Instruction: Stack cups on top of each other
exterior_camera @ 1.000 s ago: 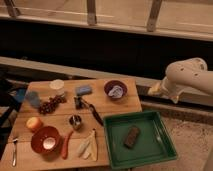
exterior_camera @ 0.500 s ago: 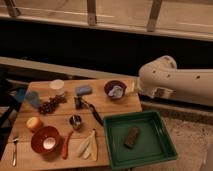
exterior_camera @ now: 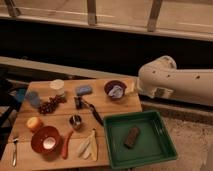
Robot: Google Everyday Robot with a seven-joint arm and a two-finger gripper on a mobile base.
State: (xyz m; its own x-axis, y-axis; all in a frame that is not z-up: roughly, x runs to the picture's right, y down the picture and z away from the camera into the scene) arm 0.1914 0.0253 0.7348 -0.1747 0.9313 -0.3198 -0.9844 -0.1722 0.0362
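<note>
Wooden table (exterior_camera: 115, 107): cream cup (exterior_camera: 57, 86) and blue cup (exterior_camera: 33, 98) stand apart at 10 o'clock, unstacked. Gripper partly in sight at 3 o'clock, grip unknown. Stacking not started.

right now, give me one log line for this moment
arm: right of table | gripper: partly in view | blue cup, cream cup: back left, apart | stack: not done
</note>
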